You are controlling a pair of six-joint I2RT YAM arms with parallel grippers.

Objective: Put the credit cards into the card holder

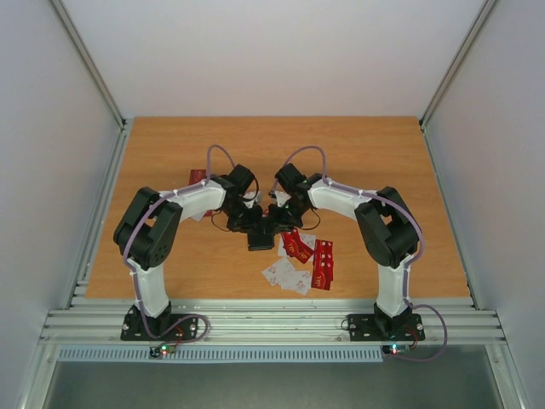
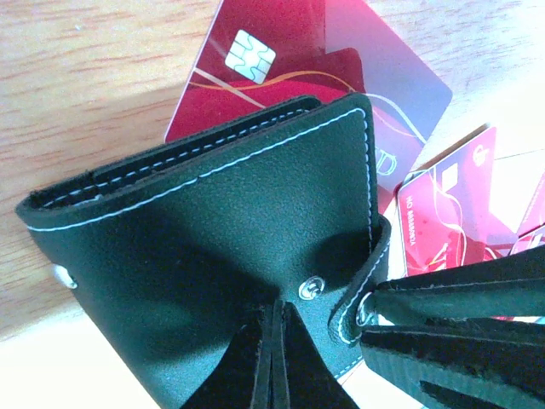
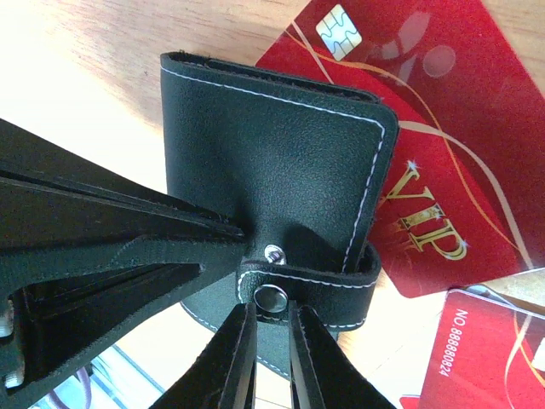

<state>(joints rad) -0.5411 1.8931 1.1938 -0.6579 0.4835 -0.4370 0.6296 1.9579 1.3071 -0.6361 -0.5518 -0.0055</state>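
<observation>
Here, the right fingers (image 3: 247,336) pinch almost shut on the snap strap (image 3: 319,285); the left fingers (image 2: 260,375) rest shut on the card holder's cover. Light, floppy leather, I judge: grip its edges. It sits over stiff, slick credit cards (image 3: 451,170) mid-counter (image 3: 213,25).

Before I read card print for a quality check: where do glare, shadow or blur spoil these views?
Left wrist: glare whitens the red card at upper right. Right wrist: bright spots on the VIP card by its chip; card holder sharp. Top external: even light, credit cards too small to read.
</observation>
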